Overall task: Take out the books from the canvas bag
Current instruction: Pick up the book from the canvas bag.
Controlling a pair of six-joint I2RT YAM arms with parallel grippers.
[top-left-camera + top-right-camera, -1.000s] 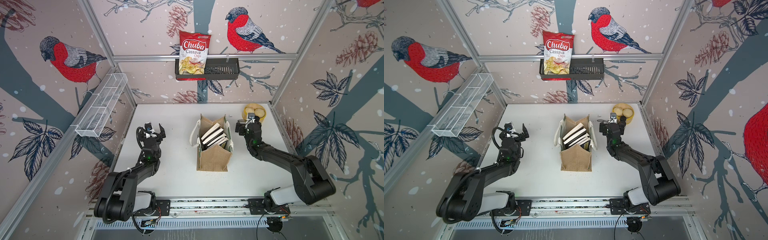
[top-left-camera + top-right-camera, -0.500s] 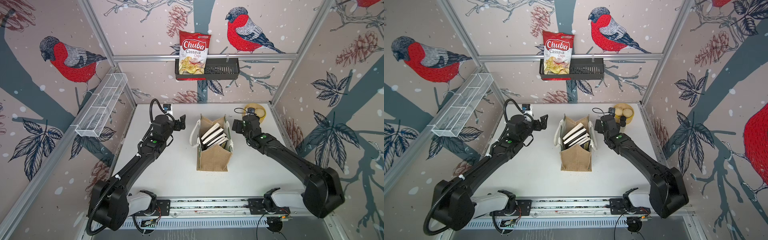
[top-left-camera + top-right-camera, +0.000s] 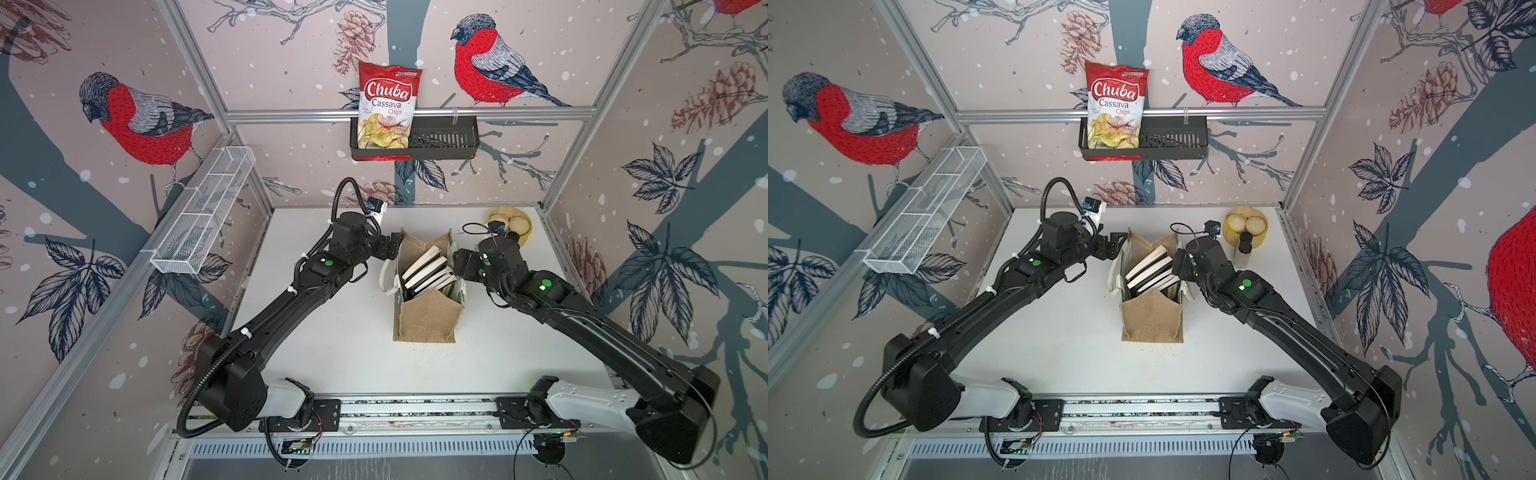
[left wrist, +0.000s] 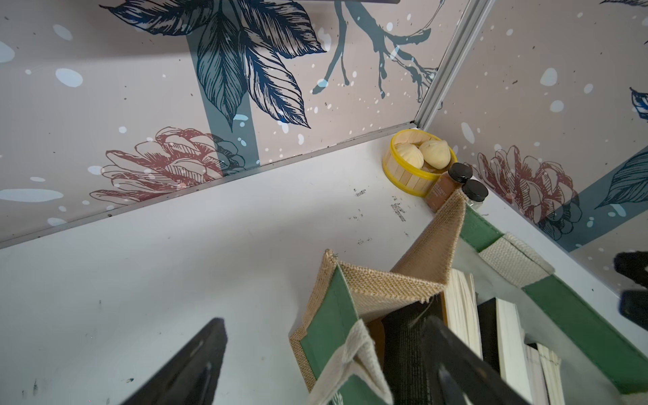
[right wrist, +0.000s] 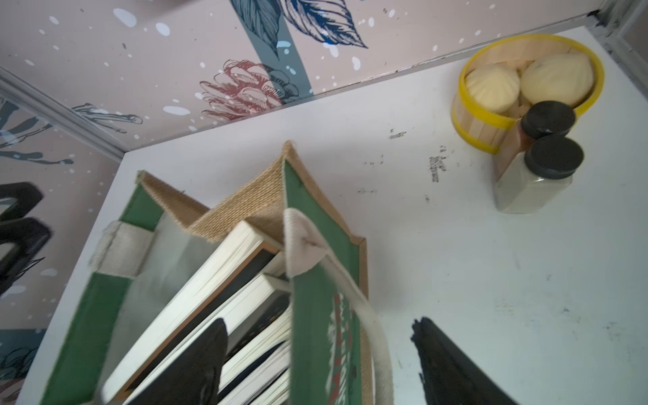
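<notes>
Wrist views: left hand [image 4: 322, 322], right hand [image 5: 319, 322] open, empty, astride canvas bag [image 4: 382, 284] walls.

The books [image 3: 424, 270] stand in the canvas bag [image 3: 428, 328], between the left hand [image 3: 394, 246] and the right hand [image 3: 458, 266].

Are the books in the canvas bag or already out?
In. In a top view the books lean together inside the upright canvas bag; none lies on the table.
</notes>
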